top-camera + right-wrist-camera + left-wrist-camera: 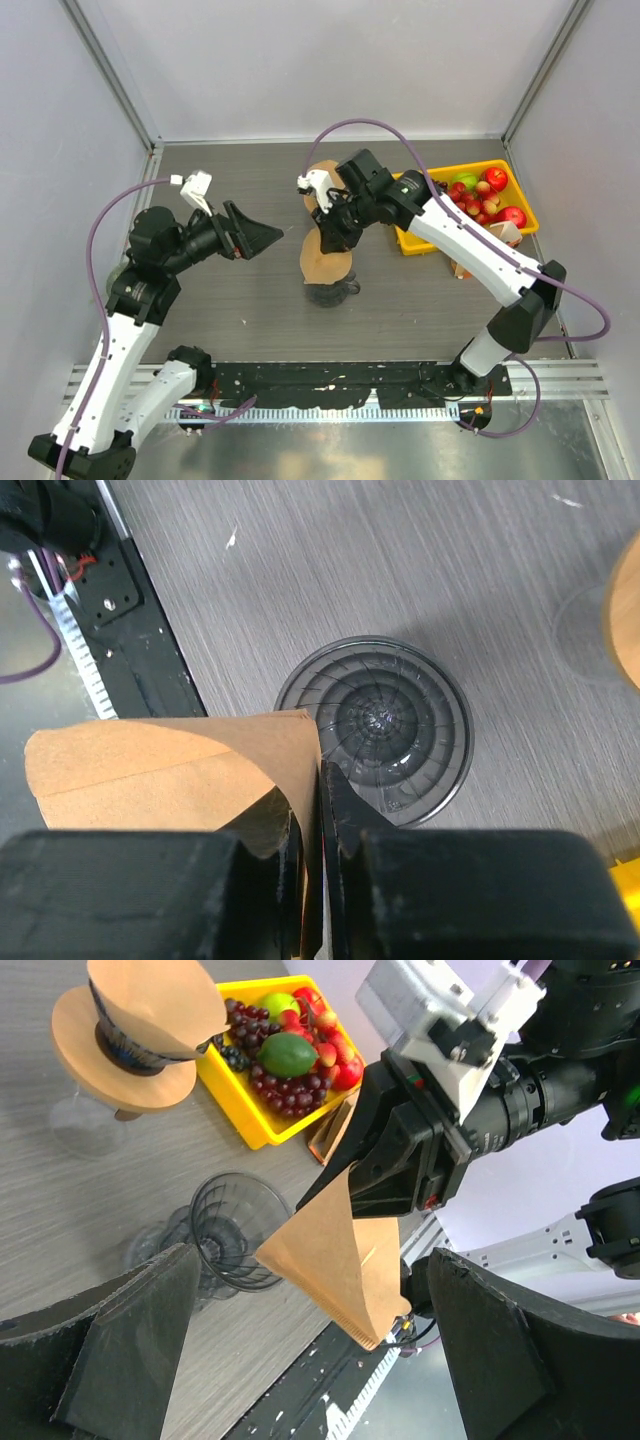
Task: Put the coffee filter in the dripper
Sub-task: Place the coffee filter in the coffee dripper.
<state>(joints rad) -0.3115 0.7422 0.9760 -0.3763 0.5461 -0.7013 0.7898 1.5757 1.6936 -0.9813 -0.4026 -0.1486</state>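
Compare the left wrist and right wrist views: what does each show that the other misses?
Left wrist only: the fruit and a second filter seated on a wooden stand. Right wrist only: a straight-down look into the dripper, ribbed and empty. Both: the coffee filter pinched by the right gripper, with the dripper close by.

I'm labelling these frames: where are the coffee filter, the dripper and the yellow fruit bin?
coffee filter (335, 1260), left wrist view, middle of its brown paper face.
dripper (425, 695), right wrist view, its ribbed inner wall.
yellow fruit bin (238, 1105), left wrist view, its bare outer wall.
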